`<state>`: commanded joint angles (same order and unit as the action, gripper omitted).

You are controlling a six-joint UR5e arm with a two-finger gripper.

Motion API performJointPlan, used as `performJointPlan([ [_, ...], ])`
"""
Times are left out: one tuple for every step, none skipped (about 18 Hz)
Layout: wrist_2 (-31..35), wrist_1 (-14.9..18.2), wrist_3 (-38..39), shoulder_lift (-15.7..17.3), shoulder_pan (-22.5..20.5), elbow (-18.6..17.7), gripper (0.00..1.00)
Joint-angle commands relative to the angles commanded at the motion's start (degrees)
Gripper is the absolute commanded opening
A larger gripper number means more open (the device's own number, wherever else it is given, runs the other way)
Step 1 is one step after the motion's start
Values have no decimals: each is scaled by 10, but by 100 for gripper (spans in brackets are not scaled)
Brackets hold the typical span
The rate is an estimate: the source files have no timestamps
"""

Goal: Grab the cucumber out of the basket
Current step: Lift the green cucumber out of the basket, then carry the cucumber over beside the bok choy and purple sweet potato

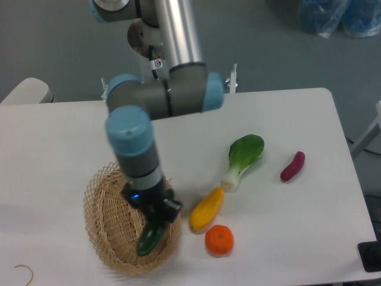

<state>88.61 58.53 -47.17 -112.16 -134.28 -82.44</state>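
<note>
The dark green cucumber point(150, 237) hangs tilted over the right side of the tan wicker basket point(110, 223), its lower tip near the basket's front wall. My gripper point(156, 215) is shut on the cucumber's middle, pointing down from the grey and blue arm. The fingers are mostly hidden by the wrist and the cucumber. The inside of the basket shows nothing else.
A yellow squash point(206, 208) lies just right of the basket, with an orange point(219, 239) below it. A bok choy point(243, 159) and a purple eggplant point(292, 165) lie further right. A thin wire loop point(24, 273) sits at the front left edge.
</note>
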Motion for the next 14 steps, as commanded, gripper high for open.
performJointPlan([
  [-12,10,-16,9,-17,4,28],
  [-22,21,-35,11,-36,10,28],
  [-29,34,-59,13,-51,18,28],
  [-34,50,-87,19,-66,24,28],
  [-36,63,-114,27,-83,28,28],
  [-36,75,-135,33,-97,32,28],
  [-36,83,-155,35,-108,33,28],
  [-36,87,-176,35,-119,33,28],
  [-37,91,-199,35,-130,34,28],
  [-38,101,-221,35,-141,38,28],
  [-39,116,-245,35,-150,44,28],
  [-41,137,-269,35,-159,54,25],
  [-44,158,-291,35,-166,65,25],
  [-44,172,-308,35,-171,70,25],
])
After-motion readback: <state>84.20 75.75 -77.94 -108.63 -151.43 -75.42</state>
